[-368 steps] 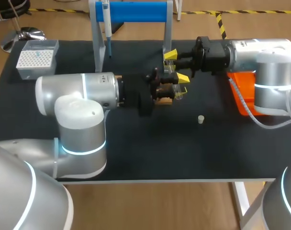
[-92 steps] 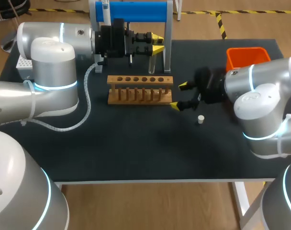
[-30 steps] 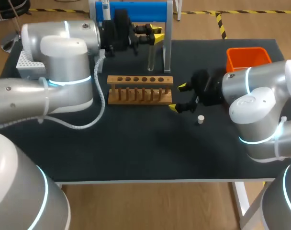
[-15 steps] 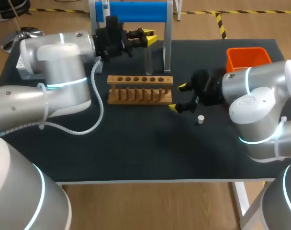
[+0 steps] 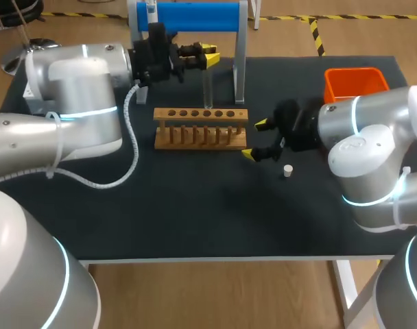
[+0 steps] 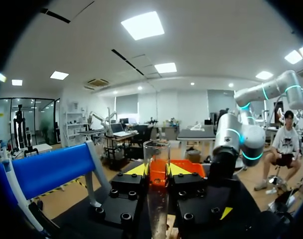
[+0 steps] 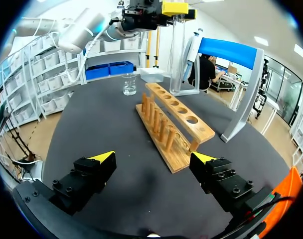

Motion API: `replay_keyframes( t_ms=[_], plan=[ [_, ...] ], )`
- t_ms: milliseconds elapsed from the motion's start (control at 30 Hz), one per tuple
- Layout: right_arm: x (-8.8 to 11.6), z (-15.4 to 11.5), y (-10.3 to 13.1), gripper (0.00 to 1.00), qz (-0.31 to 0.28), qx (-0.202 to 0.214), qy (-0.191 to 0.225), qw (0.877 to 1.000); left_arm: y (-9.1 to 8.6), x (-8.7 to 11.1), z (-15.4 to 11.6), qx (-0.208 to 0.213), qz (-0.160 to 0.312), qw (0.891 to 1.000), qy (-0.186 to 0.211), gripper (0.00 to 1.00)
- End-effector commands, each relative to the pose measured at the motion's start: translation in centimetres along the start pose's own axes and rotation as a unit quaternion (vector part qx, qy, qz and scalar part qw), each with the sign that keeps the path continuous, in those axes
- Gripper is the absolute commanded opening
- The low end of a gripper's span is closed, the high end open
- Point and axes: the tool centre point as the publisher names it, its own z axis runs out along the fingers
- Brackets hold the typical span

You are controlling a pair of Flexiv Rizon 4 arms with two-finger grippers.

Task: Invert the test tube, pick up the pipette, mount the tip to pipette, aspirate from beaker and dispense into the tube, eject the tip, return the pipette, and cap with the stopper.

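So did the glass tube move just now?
Yes. The test tube, upright in the left gripper, has shifted left, away from the blue stand's right leg and toward the middle of the wooden rack.

One tube (image 5: 208, 89), one rack (image 5: 200, 127), one stopper (image 5: 288, 171), one beaker (image 7: 128, 83), one bin (image 5: 354, 81).

— How does the room look?
— The matte black tabletop (image 5: 195, 205) stands on a light brown, wood-like floor (image 5: 215, 295). On the floor behind it there is yellow-and-black striped tape (image 5: 317, 34).
— And above?
— A white ceiling (image 6: 206, 50) with bright rectangular light panels (image 6: 143, 25). At one side stand white metal shelves (image 7: 42, 74) carrying pale plastic bins (image 7: 57, 79).
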Motion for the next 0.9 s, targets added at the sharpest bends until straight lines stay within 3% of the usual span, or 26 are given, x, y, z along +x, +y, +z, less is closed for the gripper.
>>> replay_keyframes(
  t_ms=[33, 900],
  plan=[
    [0.0, -0.1, -0.1, 1.0, 0.0, 0.0, 0.0, 1.0, 0.3, -0.3, 0.4, 0.0, 0.0, 1.0, 0.0, 0.0],
    [0.0, -0.1, -0.1, 1.0, 0.0, 0.0, 0.0, 1.0, 3.1, -0.3, 0.8, -0.016, 0.0, 1.0, -0.012, 0.0]
  ],
)
